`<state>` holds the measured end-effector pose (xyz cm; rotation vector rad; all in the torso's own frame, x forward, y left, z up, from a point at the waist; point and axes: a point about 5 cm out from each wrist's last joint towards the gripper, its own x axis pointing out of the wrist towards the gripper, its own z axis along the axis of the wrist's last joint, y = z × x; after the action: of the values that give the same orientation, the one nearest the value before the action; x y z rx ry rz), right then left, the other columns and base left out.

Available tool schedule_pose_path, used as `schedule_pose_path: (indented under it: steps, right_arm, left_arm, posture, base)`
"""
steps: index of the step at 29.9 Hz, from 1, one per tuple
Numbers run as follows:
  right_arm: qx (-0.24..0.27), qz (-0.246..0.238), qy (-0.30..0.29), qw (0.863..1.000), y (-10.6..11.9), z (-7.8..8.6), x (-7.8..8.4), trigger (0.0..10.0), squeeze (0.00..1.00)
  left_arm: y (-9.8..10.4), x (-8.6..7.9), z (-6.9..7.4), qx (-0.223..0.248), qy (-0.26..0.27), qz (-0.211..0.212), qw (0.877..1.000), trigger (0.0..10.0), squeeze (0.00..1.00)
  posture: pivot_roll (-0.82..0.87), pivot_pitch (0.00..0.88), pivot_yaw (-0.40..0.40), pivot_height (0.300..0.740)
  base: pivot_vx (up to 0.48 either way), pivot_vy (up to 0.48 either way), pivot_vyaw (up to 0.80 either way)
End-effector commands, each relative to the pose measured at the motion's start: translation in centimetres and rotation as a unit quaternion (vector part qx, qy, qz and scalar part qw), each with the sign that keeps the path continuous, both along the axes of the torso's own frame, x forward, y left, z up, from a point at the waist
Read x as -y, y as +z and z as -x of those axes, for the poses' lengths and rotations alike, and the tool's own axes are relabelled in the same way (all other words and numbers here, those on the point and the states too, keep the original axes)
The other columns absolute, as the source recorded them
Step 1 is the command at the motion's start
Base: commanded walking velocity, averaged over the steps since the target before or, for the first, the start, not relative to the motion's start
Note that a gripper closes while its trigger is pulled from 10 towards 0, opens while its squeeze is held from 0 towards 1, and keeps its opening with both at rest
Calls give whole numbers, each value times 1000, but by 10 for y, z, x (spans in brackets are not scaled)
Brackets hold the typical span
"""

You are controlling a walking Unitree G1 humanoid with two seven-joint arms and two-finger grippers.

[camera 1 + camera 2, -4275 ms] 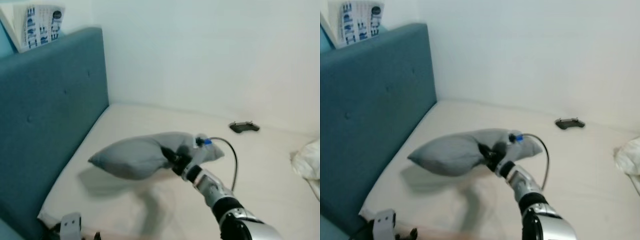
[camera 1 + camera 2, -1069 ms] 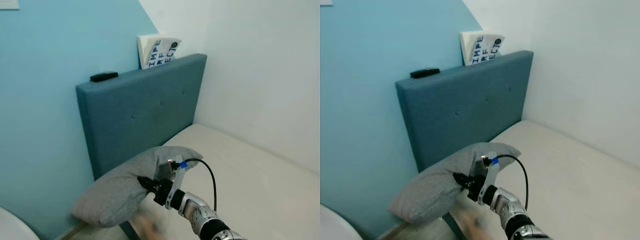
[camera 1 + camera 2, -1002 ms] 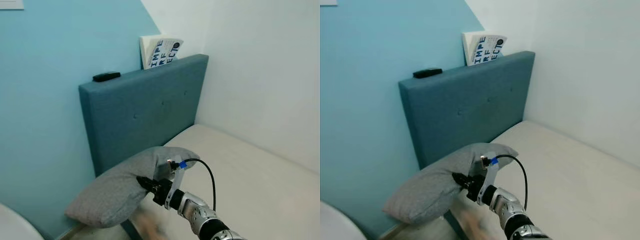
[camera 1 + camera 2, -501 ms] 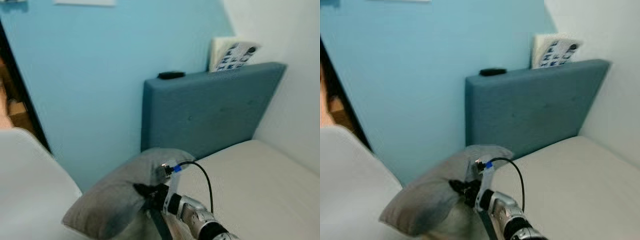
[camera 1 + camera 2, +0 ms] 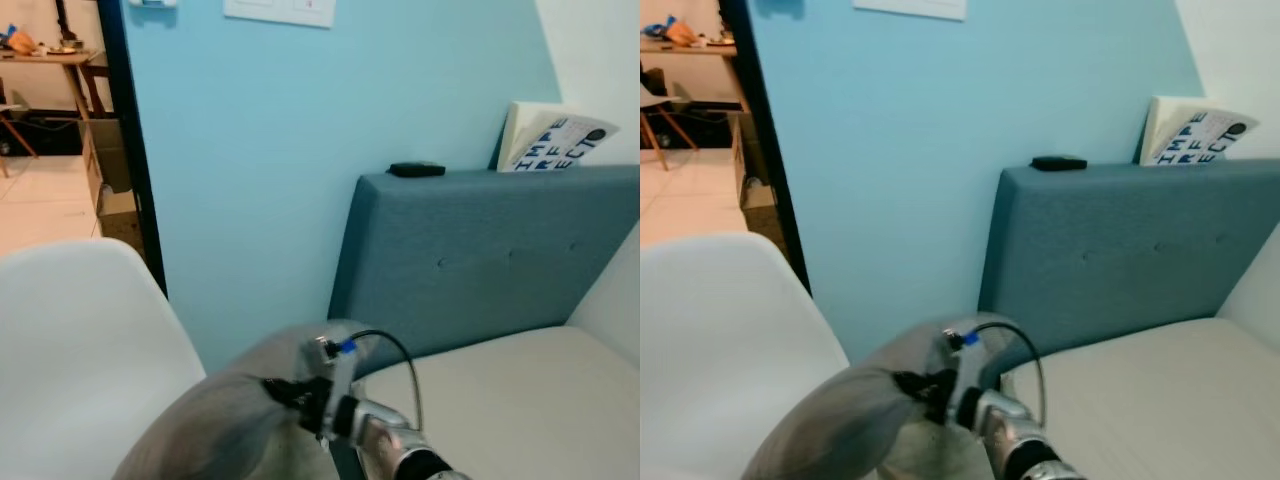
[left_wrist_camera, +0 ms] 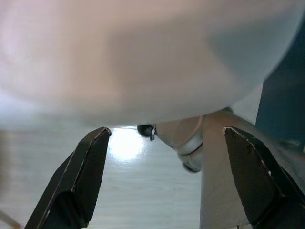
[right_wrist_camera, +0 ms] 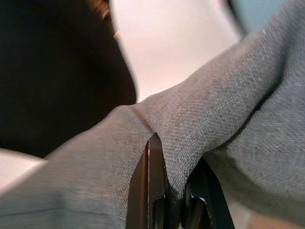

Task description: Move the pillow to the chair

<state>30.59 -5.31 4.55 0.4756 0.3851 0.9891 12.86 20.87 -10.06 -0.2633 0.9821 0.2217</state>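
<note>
The grey pillow (image 5: 215,425) hangs in the air at the lower middle of the eye views, pinched by my right gripper (image 5: 285,392), which is shut on its fabric. In the right wrist view the two black fingers (image 7: 153,191) squeeze a fold of the grey pillow (image 7: 228,90). The white chair (image 5: 80,340) curves up at the lower left, right beside the pillow's left end. My left gripper (image 6: 167,181) hangs open below, its fingers (image 6: 81,176) wide apart over a pale wood floor, with a white rounded surface above it.
A teal headboard (image 5: 500,260) with a black remote (image 5: 417,169) and a book (image 5: 550,138) on top stands right. The cream mattress (image 5: 520,400) lies at lower right. A light blue wall (image 5: 300,130) is behind; a dark doorway edge (image 5: 130,140) opens left.
The camera has swung further left, so the headboard slid right and the white chair and doorway came into view. The pillow stays in my right gripper, now beside the chair.
</note>
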Motion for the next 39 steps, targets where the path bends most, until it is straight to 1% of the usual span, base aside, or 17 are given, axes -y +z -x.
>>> schedule_pose_path:
  steps: [1,13,16,18,20,24,39]
  right_arm:
    - [23,-22,0,999,10,-5,-4,10000,0]
    - [23,-15,1,1000,9,-4,-4,10000,0]
    - [25,-28,14,999,11,-4,-6,10000,0]
    - [25,-28,14,999,11,-4,-6,10000,0]
    - [30,-43,35,998,14,-2,-8,10000,0]
    - [40,-61,57,996,20,-2,-11,10000,0]
    - [41,-62,70,995,20,0,-15,10000,0]
  left_arm:
    - [-5,4,13,-24,1,7,1000,10000,0]
    - [-6,7,14,-28,-6,9,1000,10000,0]
    - [-6,8,13,-28,-11,8,1000,10000,0]
    - [-6,8,13,-28,-11,8,1000,10000,0]
    - [-6,8,13,-28,-12,8,1000,10000,0]
    - [-6,9,13,-29,-13,8,999,10000,0]
    - [-7,9,16,-30,-8,10,999,10000,0]
  posture:
    - [128,38,-111,732]
    - [125,37,-114,732]
    - [124,34,-114,732]
    - [124,34,-114,732]
    - [123,33,-114,732]
    - [122,32,-115,732]
    - [139,40,-125,732]
  base:
    - [0,0,694]
    - [0,0,694]
    - [0,0,694]
    - [0,0,694]
    - [0,0,691]
    - [0,0,695]
    - [0,0,691]
